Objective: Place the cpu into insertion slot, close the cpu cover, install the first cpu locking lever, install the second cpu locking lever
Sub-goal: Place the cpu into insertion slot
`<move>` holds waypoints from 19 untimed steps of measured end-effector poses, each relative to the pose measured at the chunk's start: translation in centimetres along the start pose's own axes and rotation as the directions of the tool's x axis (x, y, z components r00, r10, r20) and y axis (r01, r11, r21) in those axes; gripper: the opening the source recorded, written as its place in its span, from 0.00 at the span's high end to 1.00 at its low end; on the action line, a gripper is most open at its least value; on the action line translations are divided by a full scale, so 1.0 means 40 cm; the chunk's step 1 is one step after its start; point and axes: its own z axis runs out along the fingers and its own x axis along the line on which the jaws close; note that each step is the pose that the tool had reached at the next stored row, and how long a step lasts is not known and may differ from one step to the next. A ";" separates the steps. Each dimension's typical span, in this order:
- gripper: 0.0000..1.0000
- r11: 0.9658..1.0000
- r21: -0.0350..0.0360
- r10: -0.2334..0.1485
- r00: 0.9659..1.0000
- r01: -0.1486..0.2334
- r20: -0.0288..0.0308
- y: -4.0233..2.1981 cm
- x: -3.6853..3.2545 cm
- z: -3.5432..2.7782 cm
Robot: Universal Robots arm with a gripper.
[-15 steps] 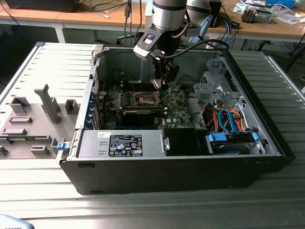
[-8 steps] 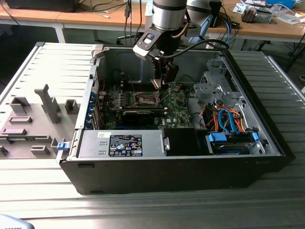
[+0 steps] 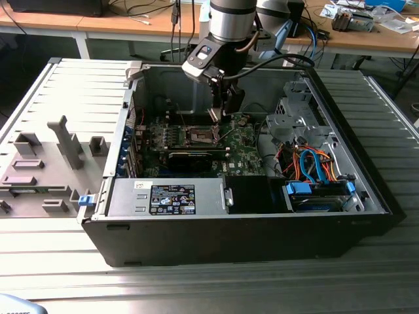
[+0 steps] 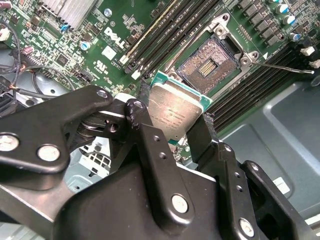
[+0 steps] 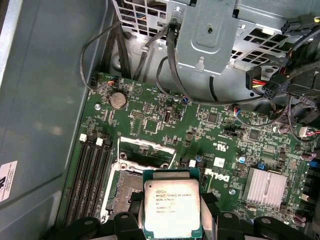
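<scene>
The gripper (image 4: 168, 121) pinches the cpu (image 4: 176, 107) by 2 opposite edges, holding it clear of the green board (image 5: 165, 115), near the open insertion slot (image 4: 210, 62) inside the computer case (image 3: 262, 232).

We note cpu (image 5: 172, 209) grey-beige, green-edged, fingers (image 4: 152, 150) black, circuit board (image 5: 165, 107) green, insertion slot (image 4: 212, 62) silvery-rimmed, dark-centred, computer case (image 3: 229, 242) black.
</scene>
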 end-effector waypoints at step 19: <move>0.46 0.999 0.001 0.037 0.999 -0.037 0.000 0.000 0.000 0.000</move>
